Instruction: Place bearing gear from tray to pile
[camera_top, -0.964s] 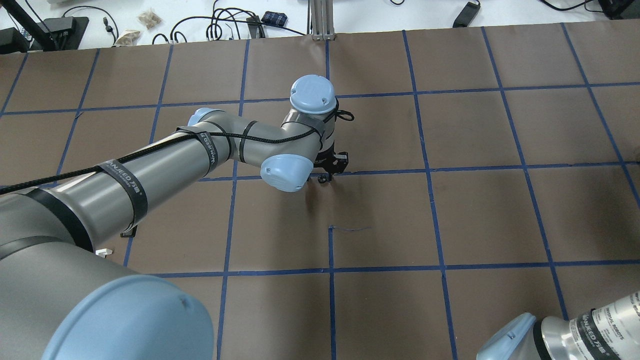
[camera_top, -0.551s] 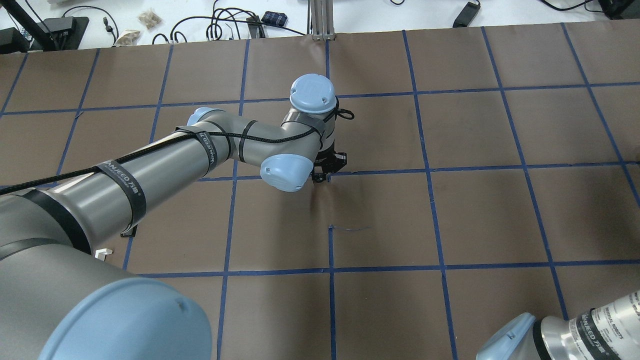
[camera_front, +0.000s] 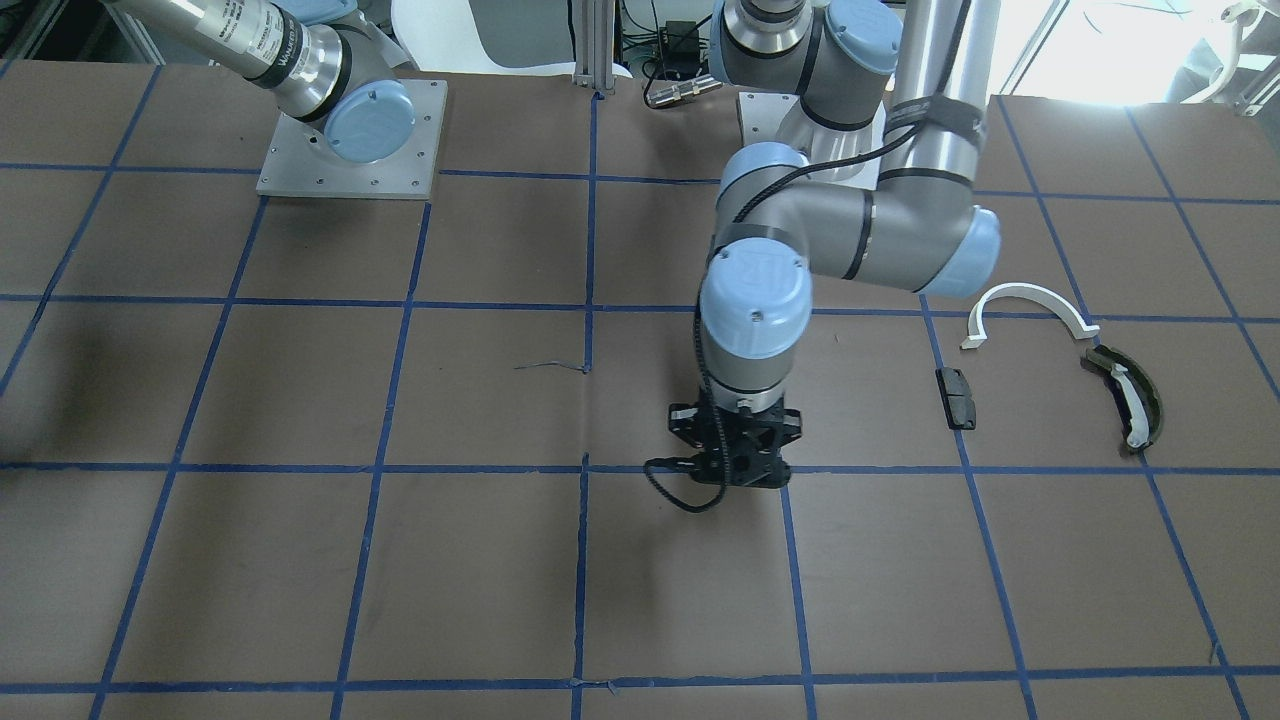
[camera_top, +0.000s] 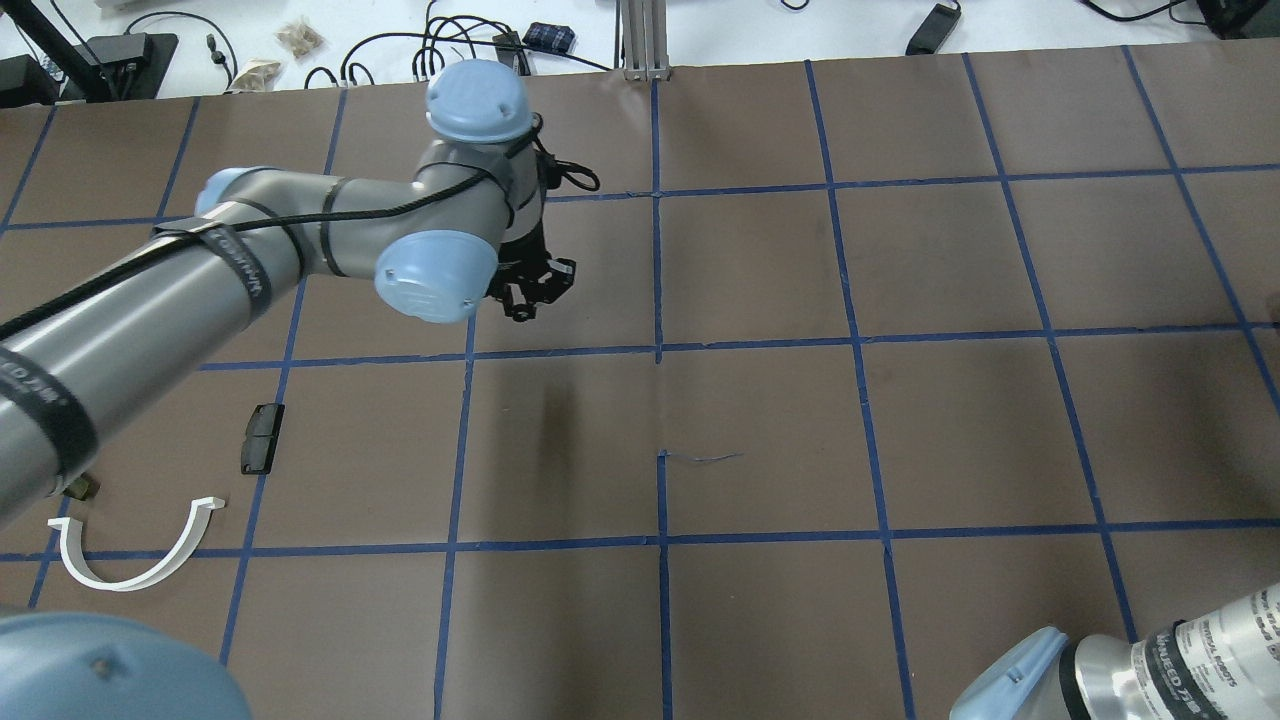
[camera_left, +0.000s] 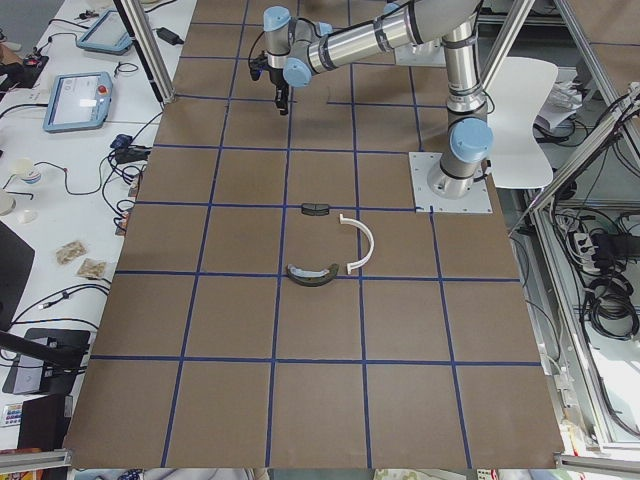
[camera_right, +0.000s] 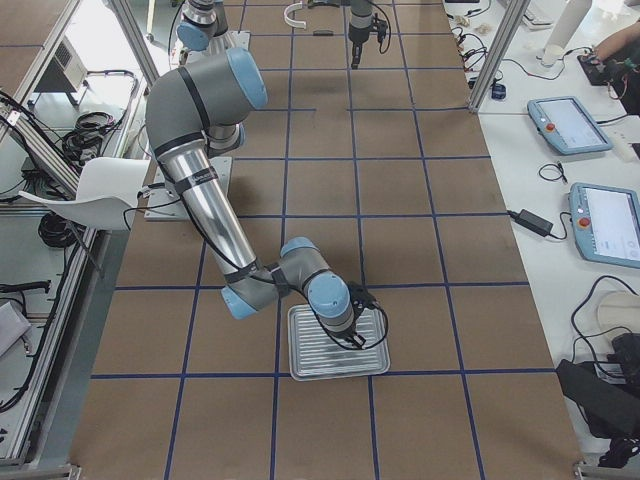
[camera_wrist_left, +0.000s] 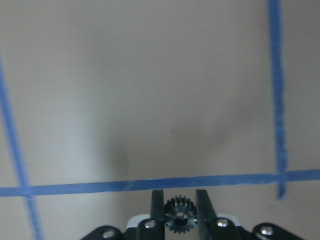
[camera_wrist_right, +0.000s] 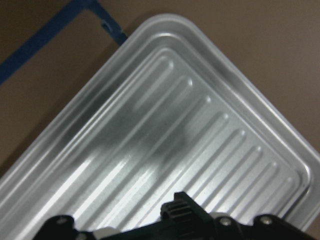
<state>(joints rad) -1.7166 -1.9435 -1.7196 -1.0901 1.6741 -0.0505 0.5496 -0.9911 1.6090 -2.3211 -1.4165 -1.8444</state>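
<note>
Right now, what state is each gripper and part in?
left gripper, shut on the bearing gear, clear of the table.
bearing gear, clamped in the left gripper.
right gripper, over the tray; open or shut unclear.
tray, flat, visible part bare.
white arc, lying loose.
black block, lying loose, apart from the arc.
olive-green piece, lying loose, apart from both.

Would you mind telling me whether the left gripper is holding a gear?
Yes, the left gripper has a small toothed gear clamped between its fingers.

Left arm (camera_top: 250, 270) reaches in from 8 o'clock overhead; left gripper (camera_wrist_left: 179, 200) points down, pinching gear (camera_wrist_left: 179, 220). Right arm (camera_right: 215, 220) folded, right gripper (camera_right: 352, 335) points down, jaws unclear.
</note>
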